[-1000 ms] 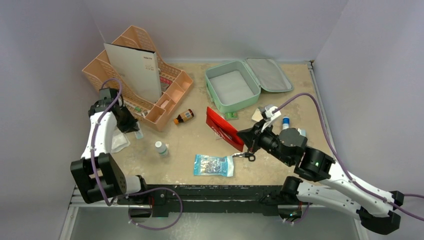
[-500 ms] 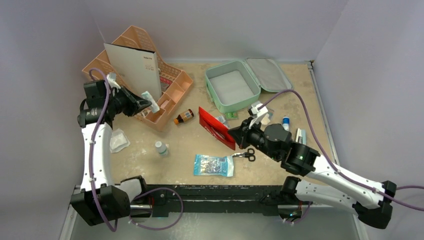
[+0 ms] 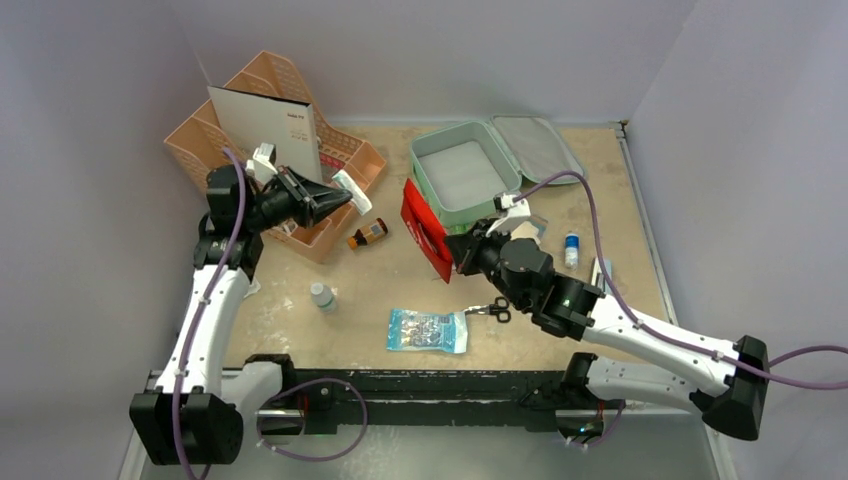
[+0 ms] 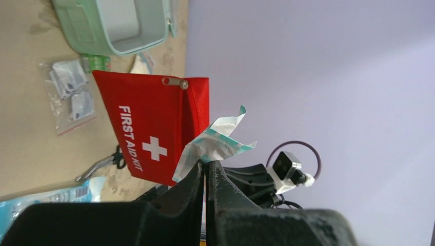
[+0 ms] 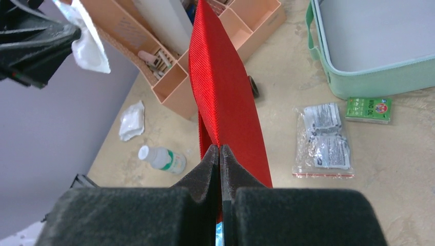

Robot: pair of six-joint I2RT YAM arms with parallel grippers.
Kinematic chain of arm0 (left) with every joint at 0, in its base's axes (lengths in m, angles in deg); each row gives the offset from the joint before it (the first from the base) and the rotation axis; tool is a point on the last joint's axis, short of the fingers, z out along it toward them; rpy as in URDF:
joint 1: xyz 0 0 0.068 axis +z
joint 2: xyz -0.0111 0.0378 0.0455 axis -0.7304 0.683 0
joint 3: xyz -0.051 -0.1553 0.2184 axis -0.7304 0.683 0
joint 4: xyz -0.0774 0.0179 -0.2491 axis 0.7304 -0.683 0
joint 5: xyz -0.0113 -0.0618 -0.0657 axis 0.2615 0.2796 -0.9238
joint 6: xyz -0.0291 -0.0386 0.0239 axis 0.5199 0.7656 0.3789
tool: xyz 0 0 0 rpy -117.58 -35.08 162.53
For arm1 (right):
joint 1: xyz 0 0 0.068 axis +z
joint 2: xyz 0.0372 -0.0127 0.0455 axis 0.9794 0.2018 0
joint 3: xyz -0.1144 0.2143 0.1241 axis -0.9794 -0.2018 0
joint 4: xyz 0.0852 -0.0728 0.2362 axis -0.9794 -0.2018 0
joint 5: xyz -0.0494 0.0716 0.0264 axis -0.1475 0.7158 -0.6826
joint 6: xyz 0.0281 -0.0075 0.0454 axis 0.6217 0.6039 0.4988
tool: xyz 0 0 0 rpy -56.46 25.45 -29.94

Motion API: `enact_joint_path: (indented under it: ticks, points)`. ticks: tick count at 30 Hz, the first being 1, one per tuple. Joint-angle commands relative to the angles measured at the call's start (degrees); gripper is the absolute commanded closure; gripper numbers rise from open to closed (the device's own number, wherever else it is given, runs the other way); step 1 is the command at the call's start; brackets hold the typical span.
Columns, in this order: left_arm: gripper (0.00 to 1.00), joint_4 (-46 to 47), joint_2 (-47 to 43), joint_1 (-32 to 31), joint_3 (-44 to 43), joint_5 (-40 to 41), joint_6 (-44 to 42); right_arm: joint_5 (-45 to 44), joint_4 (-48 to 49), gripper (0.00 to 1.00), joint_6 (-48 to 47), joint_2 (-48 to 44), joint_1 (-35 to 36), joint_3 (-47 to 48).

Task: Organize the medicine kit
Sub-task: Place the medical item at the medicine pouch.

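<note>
Left end effector (image 3: 338, 194) grips a packet (image 3: 353, 187), right end effector (image 3: 456, 250) a red pouch (image 3: 421, 226) at the medicine kit's (image 3: 480, 208) 7 o'clock.

On the tan table (image 3: 600, 180), a blue packet (image 3: 428, 330) and scissors (image 3: 492, 311) lay below the right gripper (image 3: 455, 252), with the medicine kit (image 3: 465, 172) beyond it.

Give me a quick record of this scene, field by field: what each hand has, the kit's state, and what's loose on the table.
Left hand: shut on a white and teal packet, held in the air
Right hand: shut on the red first aid pouch, held off the surface
Medicine kit: lid open, nothing seen inside
Loose on table: scissors, blue packet, amber bottle, white bottle
</note>
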Motion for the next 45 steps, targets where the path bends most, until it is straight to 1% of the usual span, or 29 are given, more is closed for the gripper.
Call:
enact_joint_path:
  ticks: [1,3,9,13,17,20,26,28,32,39,40,43,45]
  points:
    - [1.0,11.1,-3.7,-3.7,2.8,2.4,9.8,-5.0,6.0,1.0,5.0,1.5,-0.1,3.3]
    - [1.0,11.3,-4.0,-5.5,3.6,3.7,10.1,-5.0,6.7,1.0,5.5,2.2,0.0,3.8]
    - [1.0,22.6,-1.7,-10.8,6.8,3.1,15.0,-3.4,8.8,1.0,7.9,3.1,0.0,4.0]
    - [1.0,24.3,1.1,-16.7,6.5,4.9,13.8,-2.8,9.7,1.0,9.5,3.3,-0.1,3.7]
    - [1.0,30.0,5.2,-20.2,6.8,4.2,14.5,-0.8,10.5,1.0,10.3,3.3,0.0,3.3]
    - [1.0,32.9,7.7,-21.8,6.7,3.7,14.1,0.3,10.6,1.0,10.3,3.0,0.0,3.2]
    - [1.0,35.6,10.7,-22.4,6.2,3.0,12.3,1.8,12.1,1.0,10.1,2.1,0.0,2.2]
    - [1.0,34.6,10.8,-22.5,6.4,3.0,11.4,1.8,12.0,1.0,10.0,1.8,0.0,2.0]
    - [1.0,27.0,9.6,-22.5,6.2,4.8,7.5,1.2,11.9,1.0,9.7,1.0,0.0,1.5]
    - [1.0,18.3,10.9,-22.5,3.6,5.1,2.0,1.5,12.1,1.0,7.8,1.0,0.0,1.4]
    - [0.98,17.4,11.1,-22.5,2.8,5.0,1.2,1.7,12.1,1.0,7.3,1.2,0.0,1.5]
    - [0.85,12.6,10.8,-22.5,-0.5,5.0,-3.0,1.7,10.6,1.0,6.1,1.7,0.0,1.9]
    - [0.73,6.3,10.4,-22.5,-3.2,5.5,-6.4,1.3,9.4,1.0,5.6,1.4,0.0,1.9]
